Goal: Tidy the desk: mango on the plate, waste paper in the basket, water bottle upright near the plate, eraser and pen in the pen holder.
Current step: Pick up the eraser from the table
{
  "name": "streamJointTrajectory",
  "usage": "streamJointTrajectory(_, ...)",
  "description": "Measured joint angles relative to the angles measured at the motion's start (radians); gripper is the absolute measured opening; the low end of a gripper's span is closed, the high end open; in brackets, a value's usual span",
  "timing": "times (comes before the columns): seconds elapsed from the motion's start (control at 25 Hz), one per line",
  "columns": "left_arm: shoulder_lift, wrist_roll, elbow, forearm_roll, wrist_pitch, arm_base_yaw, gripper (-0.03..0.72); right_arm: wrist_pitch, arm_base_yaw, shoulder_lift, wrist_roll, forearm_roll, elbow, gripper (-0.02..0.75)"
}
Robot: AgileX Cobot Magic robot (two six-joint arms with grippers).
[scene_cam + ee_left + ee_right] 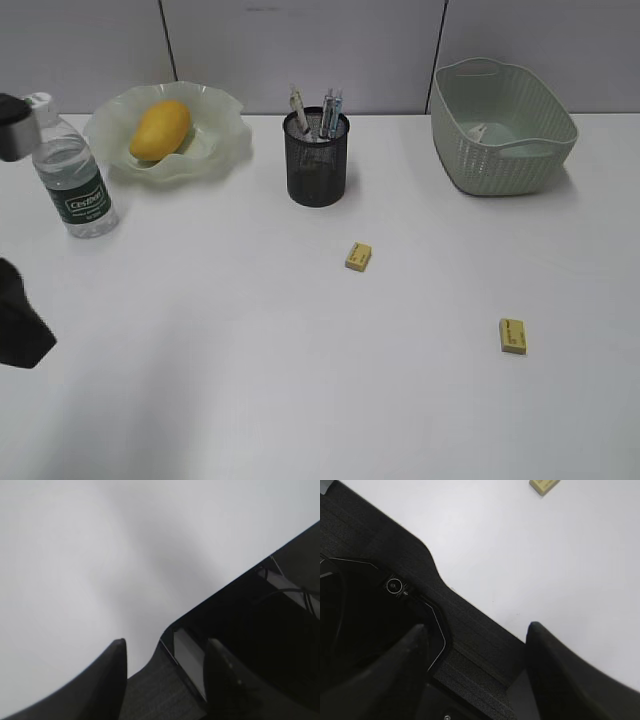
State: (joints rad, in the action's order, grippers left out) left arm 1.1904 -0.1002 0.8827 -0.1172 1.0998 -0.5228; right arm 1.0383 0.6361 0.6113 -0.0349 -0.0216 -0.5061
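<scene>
The mango point(160, 129) sat in the wavy-rimmed plate point(215, 150) at the far left of the desk point(300, 380), and the water bottle point(72, 175) stood upright just near-left of that plate. Pens point(331, 112) poked out of the black mesh pen holder point(316, 160) at far centre. Over at far right, the basket point(505, 150) had a scrap of white, the waste paper point(478, 131), inside it. Two yellow erasers lay loose on the desk: one eraser point(359, 256) near the middle, a second eraser point(513, 336) nearer and to the right, well apart from the holder. The left gripper point(167, 680) hung over bare tabletop with its fingers spread and nothing between them. The right gripper point(475, 675) was also spread and empty, with an eraser point(545, 485) at the edge of its wrist view.
</scene>
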Motion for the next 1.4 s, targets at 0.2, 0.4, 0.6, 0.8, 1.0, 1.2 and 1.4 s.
streamJointTrajectory(0.2,-0.198,0.003,-0.142,0.000,-0.068,0.000,0.417,0.000,0.000,0.000,0.000,0.000,0.000,0.486)
streamJointTrajectory(0.4,-0.361,0.003,-0.245,0.000,-0.095,0.000,0.474,0.000,0.000,0.000,0.000,-0.003,0.000,0.485)
streamJointTrajectory(0.6,-0.503,0.003,-0.284,-0.006,-0.102,0.000,0.485,-0.001,0.000,0.000,0.000,-0.007,0.000,0.485)
streamJointTrajectory(0.8,-0.549,0.003,-0.319,-0.018,-0.106,0.000,0.485,-0.001,0.000,0.000,0.010,-0.017,0.000,0.485)
streamJointTrajectory(1.0,-0.549,0.003,-0.323,-0.021,-0.107,0.000,0.485,-0.019,0.000,0.027,0.119,-0.084,-0.014,0.485)
streamJointTrajectory(1.2,-0.549,0.003,-0.323,-0.022,-0.107,0.000,0.485,-0.088,0.000,0.172,0.251,-0.109,-0.066,0.485)
streamJointTrajectory(1.4,-0.550,0.003,-0.323,-0.024,-0.106,0.000,0.485,-0.136,0.000,0.452,0.389,-0.111,-0.146,0.467)
